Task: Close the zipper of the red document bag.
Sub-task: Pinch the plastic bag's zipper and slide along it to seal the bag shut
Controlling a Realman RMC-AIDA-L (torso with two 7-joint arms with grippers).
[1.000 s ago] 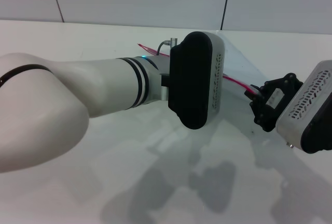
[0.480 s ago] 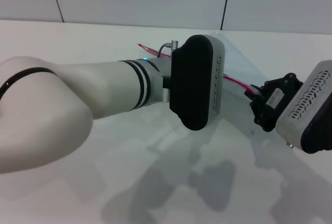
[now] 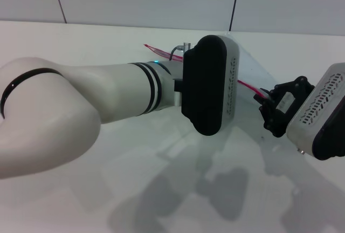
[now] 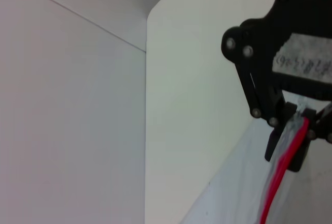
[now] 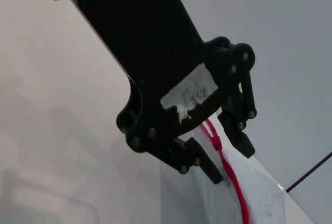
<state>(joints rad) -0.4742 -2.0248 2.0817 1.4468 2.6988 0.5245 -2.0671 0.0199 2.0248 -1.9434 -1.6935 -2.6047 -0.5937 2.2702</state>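
Black grippers, right [image 4: 293, 130] clenched on and left part open astride the thin red zipper [image 5: 228, 175] of the translucent pale plastic document bag [image 3: 253, 68].

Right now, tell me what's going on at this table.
Two robot arms are working on a flat, translucent pale blue-grey document bag held above the white table. The right gripper pinches the bag's thin red zipper strip at the near end. The left gripper sits astride the same strip further along, its fingers on either side of a small red slider. Whether the zipper is closed behind it cannot be seen.
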